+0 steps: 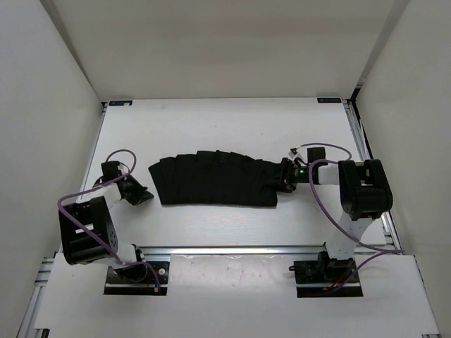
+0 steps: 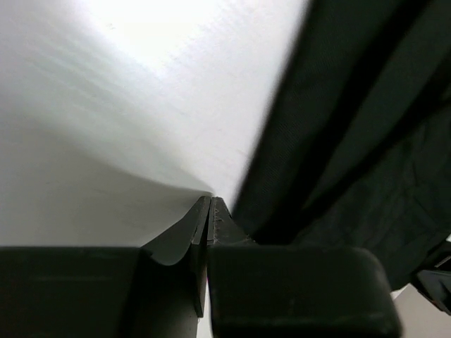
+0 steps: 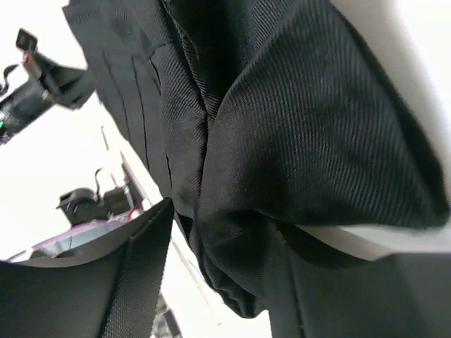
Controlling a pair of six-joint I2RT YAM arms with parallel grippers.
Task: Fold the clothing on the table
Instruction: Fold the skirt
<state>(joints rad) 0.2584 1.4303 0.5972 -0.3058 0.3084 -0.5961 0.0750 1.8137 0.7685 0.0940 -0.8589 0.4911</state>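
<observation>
Folding barely begun: garment stretched long across the worktop

The right pincer is seen spread, with the 3 o'clock end of the clothing bunched between its fingers. A sliver of white is left beside the cloth, so a firm pinch cannot be confirmed. The left pincer is pressed together on nothing, just off the garment's 9 o'clock edge and low over the worktop.

The clothing is laid out as one long, slightly arched band across the middle of the worktop. No layer turned over another can be made out, so the task is judged to be at its start, with every fold left to make.

The fabric is shown as soft, matte and black. It is ridged with pleat-like lines running from 12 to 6 o'clock. Close up, a fine diagonal twill is seen, puckered where it is gathered. The worktop is smooth, flat and white, edged by a metal rail, with a small blue mark at the 11 o'clock corner.
</observation>
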